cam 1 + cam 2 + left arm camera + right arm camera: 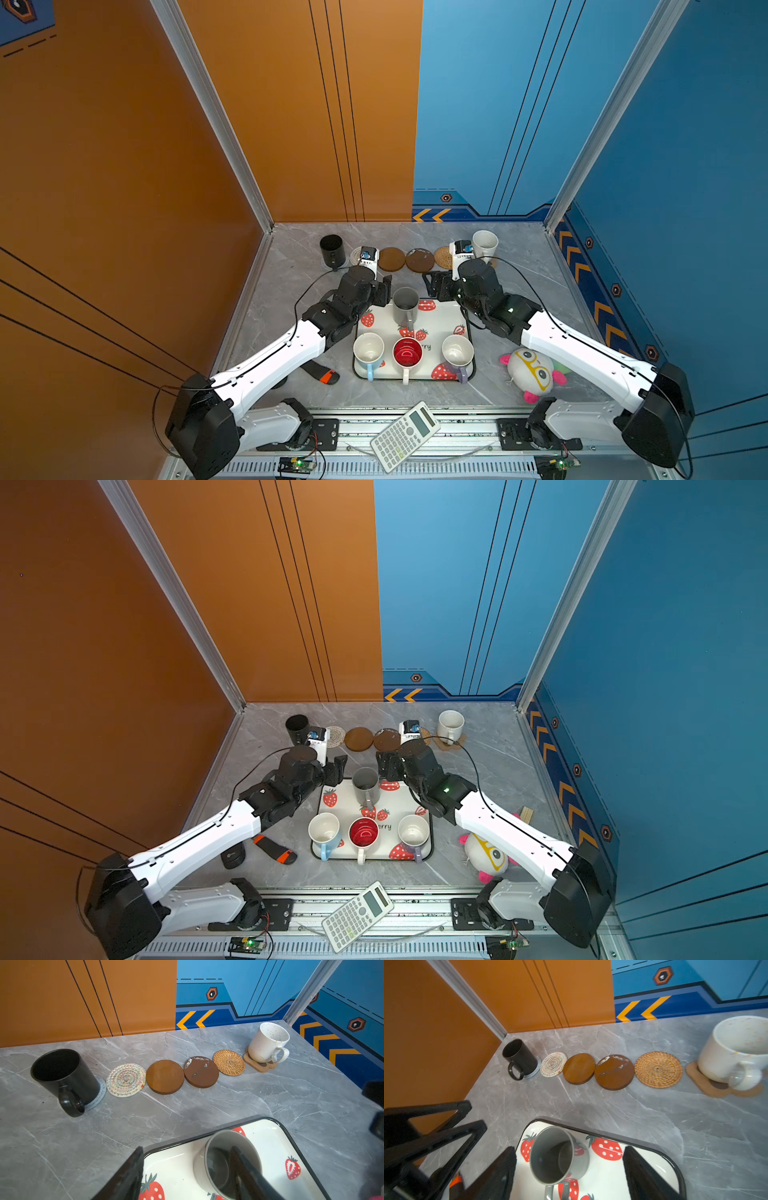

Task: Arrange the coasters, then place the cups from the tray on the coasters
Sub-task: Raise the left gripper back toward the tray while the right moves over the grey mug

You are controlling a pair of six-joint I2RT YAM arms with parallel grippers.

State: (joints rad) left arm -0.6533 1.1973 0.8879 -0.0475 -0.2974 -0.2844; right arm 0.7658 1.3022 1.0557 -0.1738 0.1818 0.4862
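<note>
Six coasters line the back of the table. A black cup point(62, 1074) stands on the grey coaster point(97, 1093). To its right lie a white woven coaster point(126, 1080), two brown discs point(165, 1076) point(201, 1071) and a tan woven one point(229, 1062). A speckled cup point(268, 1043) stands on the paw-shaped coaster point(257, 1065). The strawberry tray point(440, 324) holds a grey cup point(405, 307) at its back, and light blue point(368, 351), red-inside point(407, 353) and lavender point(457, 353) cups in front. My left gripper point(384, 291) hangs open left of the grey cup. My right gripper point(434, 284) hangs open to its right, holding nothing.
A calculator point(405, 436) lies on the front rail. A plush toy point(534, 372) sits right of the tray, and a black-and-orange tool point(326, 374) lies to its left. Walls close the back and both sides.
</note>
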